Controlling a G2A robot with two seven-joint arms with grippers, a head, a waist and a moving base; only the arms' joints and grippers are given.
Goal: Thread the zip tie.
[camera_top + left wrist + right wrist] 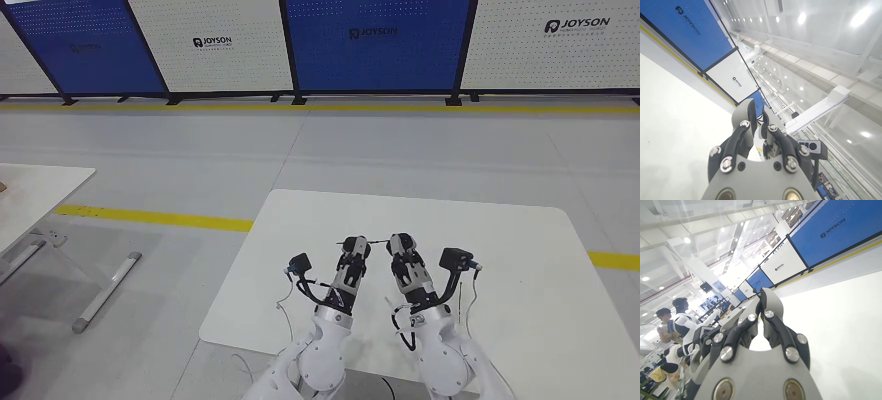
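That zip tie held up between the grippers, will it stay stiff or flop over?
Probably springy, not limp: the zip tie runs nearly straight between the left gripper and the right gripper. Being so thin, it is likely very light, and its tip may wobble if nudged.

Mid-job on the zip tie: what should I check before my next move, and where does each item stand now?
1. Right gripper clamped on the zip tie: ok.
2. Left gripper has a firm hold on the tie: cannot tell.
3. Both grippers up off the table and close together: ok.
4. Tail tip lined up with the head slot: cannot tell.
5. Tie threaded: cannot tell.
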